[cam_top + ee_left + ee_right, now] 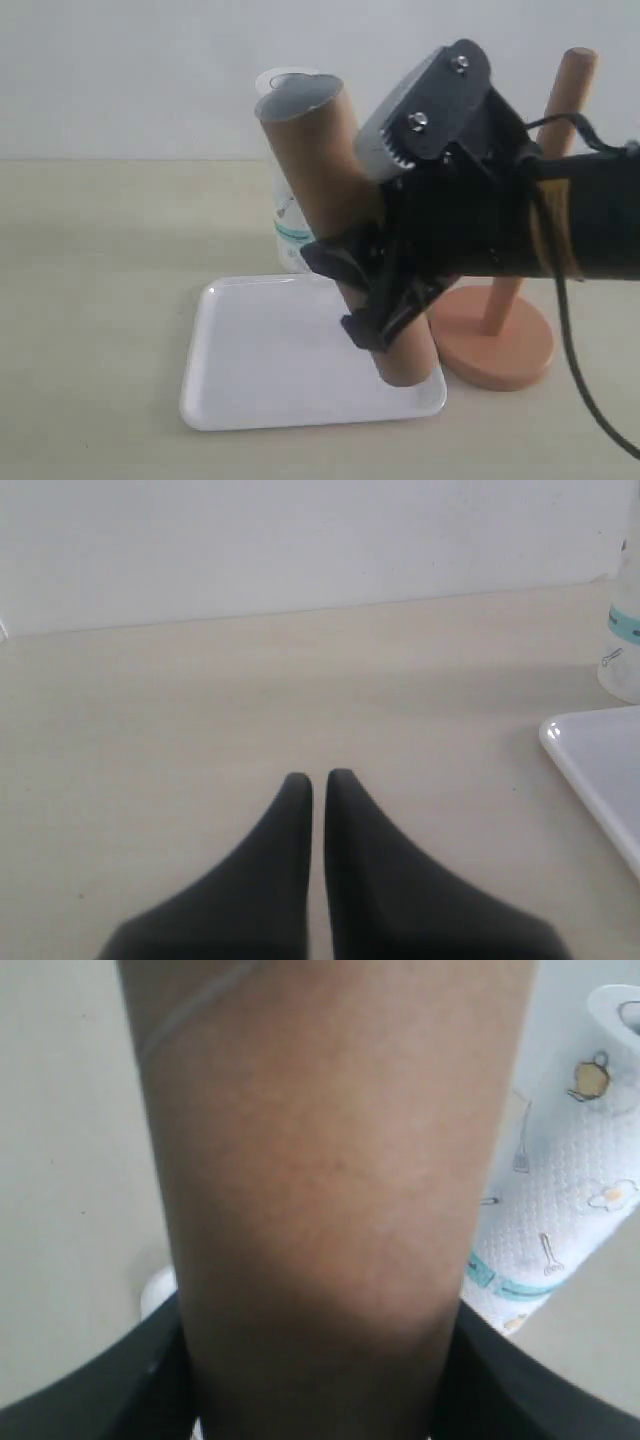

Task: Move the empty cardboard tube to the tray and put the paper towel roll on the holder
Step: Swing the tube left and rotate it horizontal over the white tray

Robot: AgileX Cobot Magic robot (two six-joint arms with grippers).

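The long, hollow brown cardboard tube is being clamped steeply tilted in the black right gripper, its lower end still in the air above the bare glossy white rectangular tray, so a roll over the low rim is being risked if released aslant, while the left gripper is being held together, empty.

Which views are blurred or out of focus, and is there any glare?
Exterior view: flat, even light, no hard glare on the tray. Left wrist view: the left gripper, jaws shut, blurs nearest the lens. Right wrist view: the cardboard tube fills the frame, defocused; the paper towel roll behind it reads sharper.
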